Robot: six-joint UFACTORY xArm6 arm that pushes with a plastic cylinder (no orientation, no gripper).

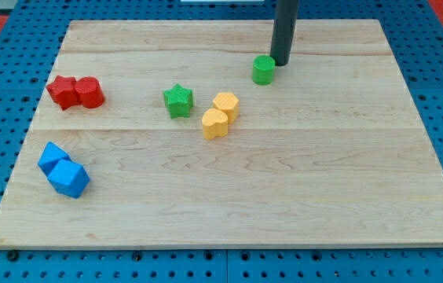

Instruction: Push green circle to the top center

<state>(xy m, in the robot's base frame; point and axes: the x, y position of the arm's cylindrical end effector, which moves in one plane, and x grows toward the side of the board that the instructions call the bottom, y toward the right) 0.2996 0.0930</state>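
The green circle is a small green cylinder standing on the wooden board, right of centre near the view's top. My tip is the lower end of a dark rod coming down from the view's top edge. It sits just to the right of the green circle and a little above it in the view, touching it or nearly so.
A green star lies left of centre. Two yellow blocks sit side by side at the middle. Two red blocks lie at the left. Two blue blocks lie at the lower left. Blue pegboard surrounds the board.
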